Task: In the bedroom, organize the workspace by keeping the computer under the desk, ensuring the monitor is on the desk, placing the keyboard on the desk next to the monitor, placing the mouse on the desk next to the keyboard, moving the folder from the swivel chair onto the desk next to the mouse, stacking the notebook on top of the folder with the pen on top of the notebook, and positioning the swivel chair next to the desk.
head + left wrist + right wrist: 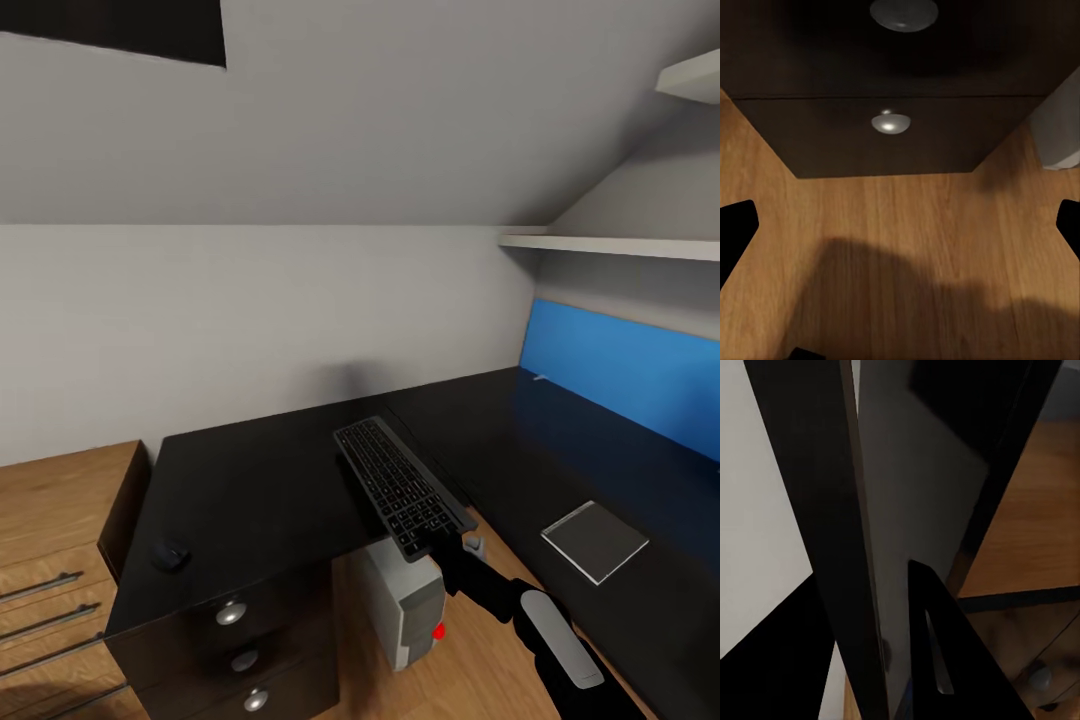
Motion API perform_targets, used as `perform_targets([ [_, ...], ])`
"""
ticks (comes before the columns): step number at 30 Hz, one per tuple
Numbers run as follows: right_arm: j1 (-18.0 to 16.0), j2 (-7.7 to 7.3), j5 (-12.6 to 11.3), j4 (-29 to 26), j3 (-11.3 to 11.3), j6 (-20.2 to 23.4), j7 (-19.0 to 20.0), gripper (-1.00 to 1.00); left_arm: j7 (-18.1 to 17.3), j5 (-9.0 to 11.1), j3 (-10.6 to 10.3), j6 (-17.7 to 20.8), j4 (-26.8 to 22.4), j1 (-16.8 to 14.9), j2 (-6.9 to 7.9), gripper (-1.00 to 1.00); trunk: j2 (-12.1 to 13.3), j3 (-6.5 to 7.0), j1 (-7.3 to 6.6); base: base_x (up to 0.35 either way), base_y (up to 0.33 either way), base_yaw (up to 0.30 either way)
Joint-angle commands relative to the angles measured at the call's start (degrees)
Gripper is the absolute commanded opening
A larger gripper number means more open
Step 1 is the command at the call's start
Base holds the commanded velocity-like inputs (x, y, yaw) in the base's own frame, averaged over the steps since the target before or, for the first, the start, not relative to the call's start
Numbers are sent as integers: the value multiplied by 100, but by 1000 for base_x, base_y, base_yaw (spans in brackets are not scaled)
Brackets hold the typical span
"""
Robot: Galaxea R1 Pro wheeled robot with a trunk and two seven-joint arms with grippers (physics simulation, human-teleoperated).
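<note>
Carrying the keyboard, right hand clamped on its near end above the computer; next, lowering it flat onto the desk.

- The keyboard sits mid-frame, over the desk edge.
- The mouse lies on the desk, lower left.
- The computer stands below the keyboard.
- The notebook lies on the desk, lower right.
</note>
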Motion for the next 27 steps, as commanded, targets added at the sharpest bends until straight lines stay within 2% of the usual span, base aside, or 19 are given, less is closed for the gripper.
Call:
perform_targets([
  [1,-5,-3,-4,1,8,7,13,-100,29,55,-19,-23,-9,-2,8,100,-3,-4,1,23,19,0],
  [16,-6,-2,-4,1,8,7,9,-100,36,58,-28,-20,-16,-2,2,100,-3,-4,1,4,3,0],
  [27,-4,-7,-4,-4,1,11,14,-100,53,64,-56,-13,-294,-2,0,100,-3,-4,1,0,0,0],
])
